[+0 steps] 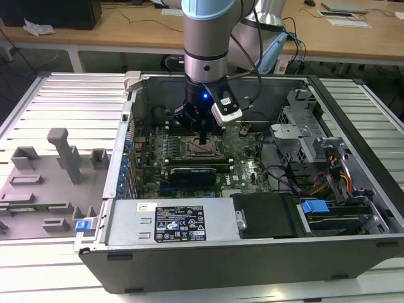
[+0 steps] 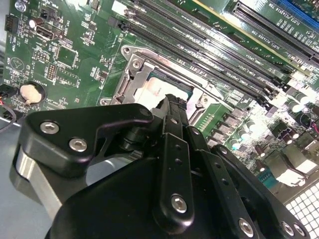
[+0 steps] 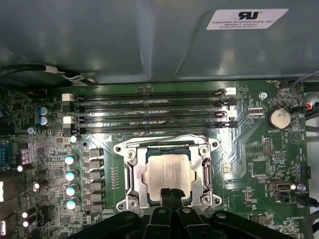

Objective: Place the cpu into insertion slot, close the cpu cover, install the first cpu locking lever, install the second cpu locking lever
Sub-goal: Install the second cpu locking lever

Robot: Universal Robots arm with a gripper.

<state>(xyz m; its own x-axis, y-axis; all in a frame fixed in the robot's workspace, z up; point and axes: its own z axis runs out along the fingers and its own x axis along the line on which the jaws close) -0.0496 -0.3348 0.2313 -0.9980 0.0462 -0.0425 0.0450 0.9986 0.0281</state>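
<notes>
Jaws (image 3: 170,193): you see them pressed together, holding nothing.
Cpu (image 3: 172,172): seated in insertion slot (image 3: 137,174), just beneath the jaws.

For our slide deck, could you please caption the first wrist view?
End effector poised over the cpu, seated under the closed cpu cover beside the memory slots.
</notes>
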